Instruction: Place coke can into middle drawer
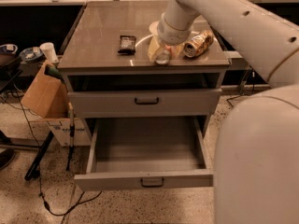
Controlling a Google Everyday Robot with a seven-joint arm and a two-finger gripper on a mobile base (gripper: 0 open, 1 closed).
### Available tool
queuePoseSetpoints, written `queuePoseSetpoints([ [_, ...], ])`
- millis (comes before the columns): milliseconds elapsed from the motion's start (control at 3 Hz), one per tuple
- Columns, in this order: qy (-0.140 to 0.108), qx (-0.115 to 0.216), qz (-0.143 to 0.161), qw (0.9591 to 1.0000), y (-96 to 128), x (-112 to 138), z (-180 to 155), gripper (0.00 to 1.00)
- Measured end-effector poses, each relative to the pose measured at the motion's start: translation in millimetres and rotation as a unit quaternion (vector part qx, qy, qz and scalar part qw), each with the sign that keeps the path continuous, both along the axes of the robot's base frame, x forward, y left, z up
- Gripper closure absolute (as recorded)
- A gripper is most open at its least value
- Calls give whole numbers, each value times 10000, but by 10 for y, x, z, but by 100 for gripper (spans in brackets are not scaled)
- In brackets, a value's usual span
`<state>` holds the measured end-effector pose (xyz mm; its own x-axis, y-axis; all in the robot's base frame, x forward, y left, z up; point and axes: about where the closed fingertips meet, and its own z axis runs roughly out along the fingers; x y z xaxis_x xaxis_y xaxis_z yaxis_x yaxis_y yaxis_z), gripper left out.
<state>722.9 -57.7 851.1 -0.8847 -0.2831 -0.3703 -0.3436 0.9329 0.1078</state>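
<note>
Camera view: arm came in from upper rt over the cabinet top [103, 31]; gripper [163, 51] sat low nr the top's front edge, betw. a dark packet [127, 44] and a gold-brown can [198, 43] lying on its side; I couldn't tell the gripper's state; coke can not made out, only a round silvery bit at the gripper's tip; middle drawer [187, 178] stood pulled open below; upper drawer front [103, 104] shut.

Dark packet [126, 44] is placed mid-tabletop; gold-brown can [198, 43] is laid sideways, right; cardboard box [43, 94] is stood on floor, left.
</note>
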Motion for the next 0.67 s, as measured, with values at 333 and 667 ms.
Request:
queuePoseSetpoints([
  [333,-270,-35,196,9994,-246,-312,214,94],
  [667,-722,-245,663,9949,-538,-760,387,100],
])
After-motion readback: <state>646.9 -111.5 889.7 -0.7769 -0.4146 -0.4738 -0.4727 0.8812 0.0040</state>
